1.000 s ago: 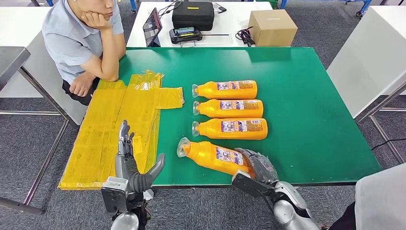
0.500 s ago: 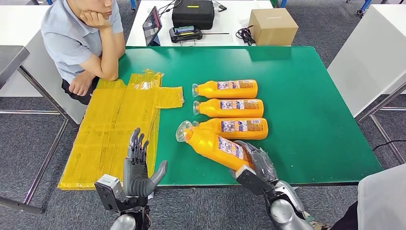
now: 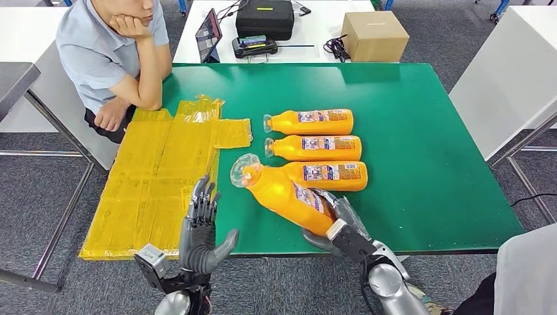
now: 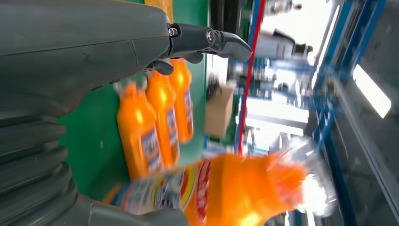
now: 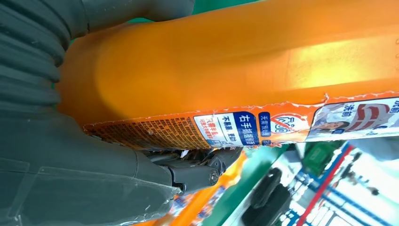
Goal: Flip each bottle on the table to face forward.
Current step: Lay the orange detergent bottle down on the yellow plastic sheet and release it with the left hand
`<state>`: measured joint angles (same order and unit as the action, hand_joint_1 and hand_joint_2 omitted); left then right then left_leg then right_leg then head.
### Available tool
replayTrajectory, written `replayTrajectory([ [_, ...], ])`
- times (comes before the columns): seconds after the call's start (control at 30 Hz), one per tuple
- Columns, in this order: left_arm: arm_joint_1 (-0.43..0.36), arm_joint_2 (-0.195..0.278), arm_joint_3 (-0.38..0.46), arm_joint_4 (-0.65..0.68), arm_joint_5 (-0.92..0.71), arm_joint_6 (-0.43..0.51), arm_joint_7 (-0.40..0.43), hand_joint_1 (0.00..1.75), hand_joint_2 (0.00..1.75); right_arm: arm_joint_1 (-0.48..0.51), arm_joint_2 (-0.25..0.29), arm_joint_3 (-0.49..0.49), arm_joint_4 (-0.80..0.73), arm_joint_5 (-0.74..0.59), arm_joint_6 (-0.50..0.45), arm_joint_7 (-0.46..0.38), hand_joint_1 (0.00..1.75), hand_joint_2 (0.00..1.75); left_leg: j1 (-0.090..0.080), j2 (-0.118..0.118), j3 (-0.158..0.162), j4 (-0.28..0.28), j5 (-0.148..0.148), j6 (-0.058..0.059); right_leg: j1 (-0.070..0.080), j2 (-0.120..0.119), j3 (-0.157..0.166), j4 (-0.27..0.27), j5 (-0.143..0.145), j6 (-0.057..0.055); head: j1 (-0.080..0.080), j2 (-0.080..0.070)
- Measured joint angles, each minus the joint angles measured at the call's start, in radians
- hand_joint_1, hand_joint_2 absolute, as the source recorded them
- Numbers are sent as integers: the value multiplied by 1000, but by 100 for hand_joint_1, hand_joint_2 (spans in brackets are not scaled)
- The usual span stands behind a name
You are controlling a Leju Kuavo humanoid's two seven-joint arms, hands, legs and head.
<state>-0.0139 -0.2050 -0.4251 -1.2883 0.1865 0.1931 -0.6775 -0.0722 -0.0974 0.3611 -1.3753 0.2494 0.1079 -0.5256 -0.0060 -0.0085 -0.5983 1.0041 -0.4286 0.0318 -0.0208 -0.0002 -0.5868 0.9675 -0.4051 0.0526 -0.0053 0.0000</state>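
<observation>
Orange detergent bottle (image 3: 289, 197), rigid and smooth plastic, probably heavy and slippery, is tilted cap-up near the surface's (image 3: 420, 144) front edge, its base grasped by the right hand (image 3: 338, 220); left hand (image 3: 200, 230) spread, empty.

Right robot hand (image 3: 338, 220) gripping tilted orange bottle (image 3: 286, 195), left robot hand (image 3: 200, 230) spread nearby, three bottles (image 3: 315, 149) lying flat

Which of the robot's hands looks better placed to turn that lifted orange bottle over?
The right hand: it already grips the tilted bottle by its base. The left hand is open beside it, holding nothing, though probably near enough to help.
</observation>
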Motion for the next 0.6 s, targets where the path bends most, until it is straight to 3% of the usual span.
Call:
replayTrajectory([
  [0.37, -69, -16, -54, 68, -18, -86, 0, 0, 175, -57, 2, 35, 44, -42, 100, -7, 175, 175, 0, 0, 0, 0, 0, 0, 0, 0, 0, 0, 0, 0, 0, 0],
  [0.6, -111, -21, -79, 139, -51, -39, 23, 0, 175, -85, 2, 55, 68, -11, 100, -9, 165, 175, 0, 0, 0, 0, 0, 0, 0, 0, 0, 0, 0, 0, 0, 0],
])
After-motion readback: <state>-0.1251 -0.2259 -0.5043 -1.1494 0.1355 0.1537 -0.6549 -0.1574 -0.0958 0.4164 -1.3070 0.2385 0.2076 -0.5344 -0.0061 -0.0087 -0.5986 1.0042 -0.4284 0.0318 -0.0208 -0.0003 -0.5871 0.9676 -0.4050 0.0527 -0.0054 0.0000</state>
